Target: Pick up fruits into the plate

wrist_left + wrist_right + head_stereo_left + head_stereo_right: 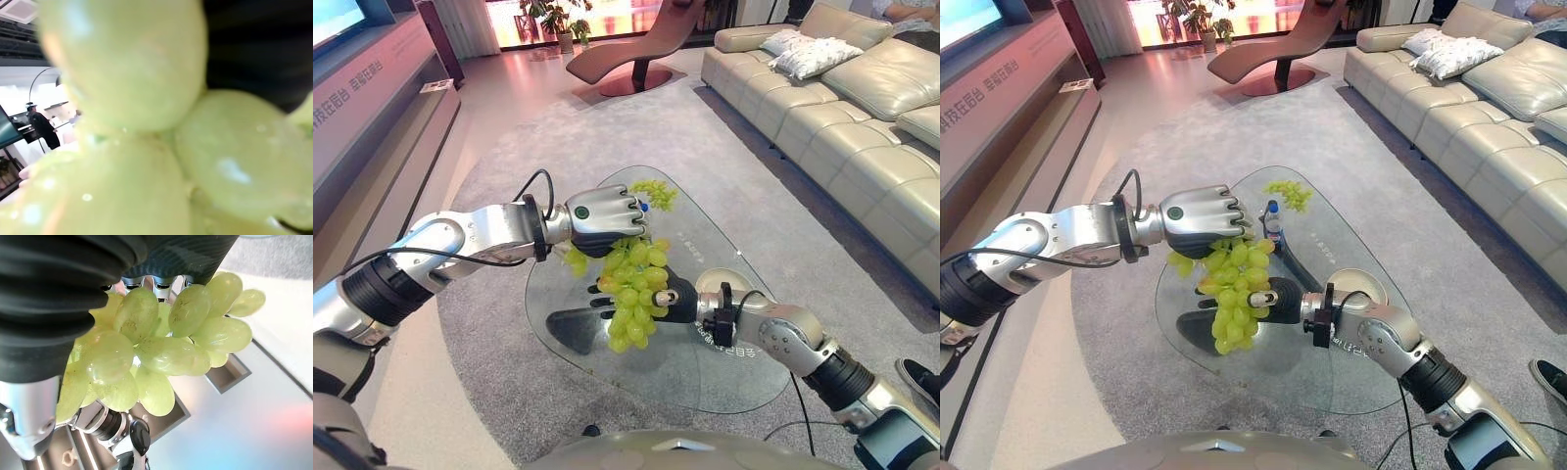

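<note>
A big bunch of green grapes [631, 294] hangs above the glass table [705, 367], and my left hand [607, 213] is shut on its top. The same grapes [122, 73] sit right against the left wrist camera. My right hand [680, 302] is level with the hanging bunch on its right side, touching it; in its wrist view the grapes [161, 347] lie against the hand. A second, smaller bunch of grapes [656, 193] lies at the table's far end. A round pale plate [1371, 287] sits on the table's right side, beyond my right wrist.
A small water bottle [1273, 220] stands on the table just behind the held bunch. A beige sofa [862, 117] runs along the right, a brown lounge chair [636, 49] stands at the back, and a low media cabinet [372, 108] lines the left. Grey carpet surrounds the table.
</note>
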Motion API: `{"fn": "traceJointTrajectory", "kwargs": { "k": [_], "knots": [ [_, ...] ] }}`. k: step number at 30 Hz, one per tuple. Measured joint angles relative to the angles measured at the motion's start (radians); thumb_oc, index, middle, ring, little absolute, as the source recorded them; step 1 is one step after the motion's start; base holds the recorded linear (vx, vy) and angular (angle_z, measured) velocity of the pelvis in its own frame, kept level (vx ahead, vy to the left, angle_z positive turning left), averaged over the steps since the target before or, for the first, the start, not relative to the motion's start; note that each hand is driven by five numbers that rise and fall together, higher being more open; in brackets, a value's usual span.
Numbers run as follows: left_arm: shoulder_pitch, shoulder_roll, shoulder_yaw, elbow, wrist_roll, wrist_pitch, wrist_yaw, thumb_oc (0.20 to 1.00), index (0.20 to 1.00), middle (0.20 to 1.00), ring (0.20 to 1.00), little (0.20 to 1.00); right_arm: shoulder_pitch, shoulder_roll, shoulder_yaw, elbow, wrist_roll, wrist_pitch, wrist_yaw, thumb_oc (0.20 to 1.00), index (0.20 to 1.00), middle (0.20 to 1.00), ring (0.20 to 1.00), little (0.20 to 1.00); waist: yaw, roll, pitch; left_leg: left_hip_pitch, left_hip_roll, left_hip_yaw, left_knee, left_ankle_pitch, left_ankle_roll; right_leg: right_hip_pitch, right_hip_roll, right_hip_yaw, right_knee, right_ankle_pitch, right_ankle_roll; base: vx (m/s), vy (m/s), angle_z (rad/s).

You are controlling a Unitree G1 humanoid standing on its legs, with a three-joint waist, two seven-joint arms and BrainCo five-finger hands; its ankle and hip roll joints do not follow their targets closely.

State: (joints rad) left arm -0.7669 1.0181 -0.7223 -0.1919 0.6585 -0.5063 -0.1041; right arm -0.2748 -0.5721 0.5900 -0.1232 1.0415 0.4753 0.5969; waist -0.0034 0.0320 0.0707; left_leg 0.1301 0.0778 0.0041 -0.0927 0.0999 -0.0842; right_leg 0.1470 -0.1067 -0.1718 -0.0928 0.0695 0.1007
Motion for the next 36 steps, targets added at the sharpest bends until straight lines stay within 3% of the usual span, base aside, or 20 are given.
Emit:
{"fn": "traceJointTrajectory", "kwargs": {
  "k": [6,7,33,34,35,36],
  "knots": [
    [0.000,-0.013,-0.021,0.000,0.002,0.000,-0.001,0.200,0.200,0.200,0.200,0.200,0.000,0.015,0.023,0.000,0.001,0.008,-0.006,1.000,1.000,1.000,1.000,1.000,0.003,0.001,-0.001,0.000,0.000,-0.002,0.000,0.000,0.000,0.001,0.000,-0.001,0.000,0.000,0.000,0.00,0.000,0.00],
    [0.000,-0.015,-0.021,0.000,0.002,0.001,-0.001,0.200,0.200,0.200,0.200,0.200,0.000,0.015,0.023,0.000,0.001,0.008,-0.007,0.200,0.200,0.200,0.200,0.200,0.003,0.001,-0.001,0.000,0.000,-0.002,0.000,0.000,0.000,0.001,0.000,-0.001,0.000,0.000,0.000,0.00,0.000,0.00],
    [0.000,-0.025,-0.021,0.007,0.004,0.019,-0.022,0.200,0.200,0.200,0.200,0.200,0.000,0.035,0.038,0.000,0.001,0.006,-0.027,0.200,0.200,0.200,0.200,0.200,0.003,0.010,-0.007,0.000,0.000,-0.003,0.000,0.000,0.000,0.001,0.000,-0.001,0.000,0.000,0.000,0.00,0.000,0.00],
    [0.000,-0.025,-0.021,0.007,0.004,0.019,-0.022,0.758,0.758,0.758,0.758,0.758,0.000,0.035,0.038,0.000,0.001,0.006,-0.027,0.200,0.200,0.200,0.200,0.200,0.003,0.010,-0.007,0.000,0.000,-0.003,-0.001,0.000,0.000,0.001,0.000,-0.001,0.000,0.000,0.000,0.00,0.000,0.00],
    [0.000,-0.026,-0.020,0.007,0.003,0.022,-0.022,1.000,1.000,1.000,1.000,1.000,0.000,0.035,0.039,0.000,0.001,0.005,-0.027,0.200,0.200,0.200,0.200,0.200,0.003,0.010,-0.007,0.000,0.000,-0.003,0.000,0.000,0.000,0.001,0.000,-0.001,0.000,0.000,0.000,0.00,0.000,0.00],
    [0.000,-0.028,-0.020,0.007,0.003,0.023,-0.022,1.000,1.000,1.000,1.000,1.000,0.000,0.036,0.039,0.000,0.001,0.005,-0.027,0.200,0.200,0.200,0.200,0.200,0.003,0.010,-0.007,0.000,0.000,-0.004,0.000,0.000,0.000,0.001,0.000,-0.001,0.000,0.000,0.000,0.00,0.000,0.00]
  ]
}}
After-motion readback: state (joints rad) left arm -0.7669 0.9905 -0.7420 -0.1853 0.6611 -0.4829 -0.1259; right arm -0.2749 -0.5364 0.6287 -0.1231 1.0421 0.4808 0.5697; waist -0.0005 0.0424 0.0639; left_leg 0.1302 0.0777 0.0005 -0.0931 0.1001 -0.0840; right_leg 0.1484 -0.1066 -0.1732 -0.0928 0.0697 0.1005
